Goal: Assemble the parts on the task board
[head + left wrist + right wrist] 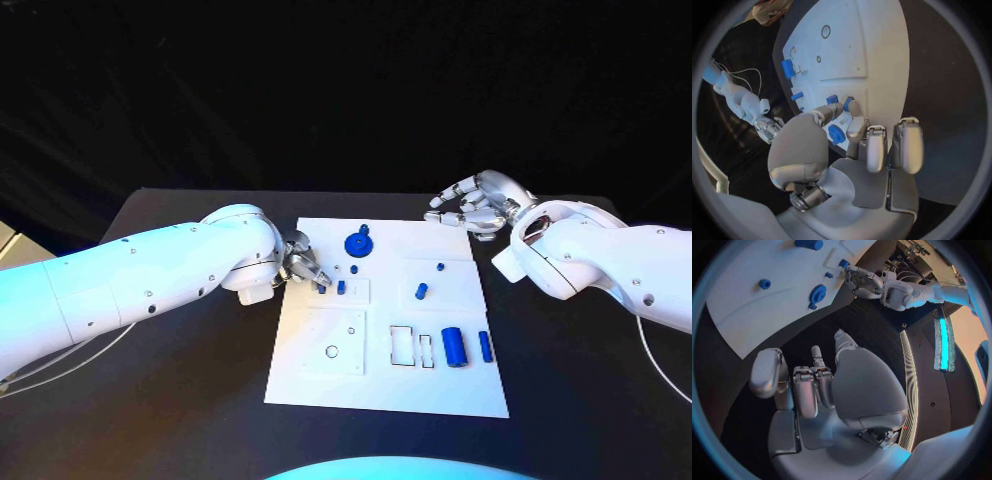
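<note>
Bare black table (pixel 188 390) lies open left and right of the task board (pixel 389 385). Blue parts (pixel 453 346) are spread over both sides of the board.

Black table (pixel 173 400) against dark backdrop; glowing cyan light strip (pixel 944 342) nearby.
</note>
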